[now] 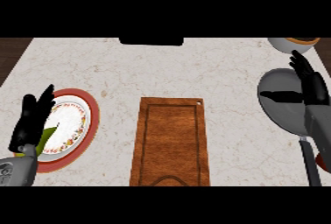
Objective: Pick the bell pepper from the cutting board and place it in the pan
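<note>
The cutting board [170,142] lies bare, and no bell pepper shows on it or in the pan [284,105]. The right hand [309,81] hovers over the pan, fingers straight, holding nothing visible. The left hand [31,122] rests open over a plate [87,114], with something green beside it that cannot be identified. The risk: the pepper may have ended up off target.

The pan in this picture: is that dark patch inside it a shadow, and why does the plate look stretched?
Head view: the dark streak inside the pan is the thumb of the right hand above it; the plate looks taller than wide because the view distorts shapes near its edges; light falls evenly on the counter, without glare.
</note>
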Tool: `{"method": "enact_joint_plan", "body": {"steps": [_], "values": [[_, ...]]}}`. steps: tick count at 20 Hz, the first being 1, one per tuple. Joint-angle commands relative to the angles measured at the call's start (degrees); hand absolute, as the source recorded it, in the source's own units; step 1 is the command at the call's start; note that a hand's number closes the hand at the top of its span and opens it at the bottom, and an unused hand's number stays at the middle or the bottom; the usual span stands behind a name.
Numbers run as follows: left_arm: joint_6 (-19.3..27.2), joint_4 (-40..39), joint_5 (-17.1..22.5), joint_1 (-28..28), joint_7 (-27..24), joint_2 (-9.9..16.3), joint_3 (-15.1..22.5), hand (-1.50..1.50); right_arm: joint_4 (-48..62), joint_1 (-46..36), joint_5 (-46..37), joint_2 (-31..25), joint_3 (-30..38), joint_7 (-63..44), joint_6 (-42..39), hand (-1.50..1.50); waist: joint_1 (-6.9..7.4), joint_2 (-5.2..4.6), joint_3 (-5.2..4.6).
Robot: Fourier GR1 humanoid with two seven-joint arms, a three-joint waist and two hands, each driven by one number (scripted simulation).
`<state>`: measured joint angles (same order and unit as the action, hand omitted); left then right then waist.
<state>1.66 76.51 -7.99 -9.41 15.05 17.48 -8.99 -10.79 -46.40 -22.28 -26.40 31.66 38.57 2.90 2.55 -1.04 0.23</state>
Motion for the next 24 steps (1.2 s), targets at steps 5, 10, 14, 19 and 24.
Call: {"method": "enact_joint_plan", "body": {"steps": [5,10,14,19,24], "values": [[-0.05,-1.32,-0.34,-0.05,-1.37,0.24,-0.61,0.0,0.68,3.7,5.41,-11.37,5.24,-1.41,-6.27,-1.5,-1.11,0.23,-0.04],[0.15,-1.28,0.12,-0.67,-0.97,0.66,-1.6,0.0,1.59,8.82,8.1,-22.34,8.0,-0.06,-17.7,-1.5,-1.35,0.01,0.11],[-0.09,-2.07,-0.11,0.81,-2.52,0.62,-1.71,0.0,1.95,11.9,10.18,-29.0,9.67,-0.47,-25.3,-1.5,-1.74,0.34,0.03],[-1.79,0.06,1.48,2.39,-2.08,1.47,-2.6,0.0,3.09,20.39,10.71,-30.82,10.29,5.9,-31.21,-1.5,-1.27,0.26,0.23],[0.14,-0.93,0.12,1.03,-1.24,-0.58,-1.38,0.0,1.82,23.2,10.7,-33.63,10.04,6.98,-34.28,-1.5,-1.6,0.26,0.29]]}}
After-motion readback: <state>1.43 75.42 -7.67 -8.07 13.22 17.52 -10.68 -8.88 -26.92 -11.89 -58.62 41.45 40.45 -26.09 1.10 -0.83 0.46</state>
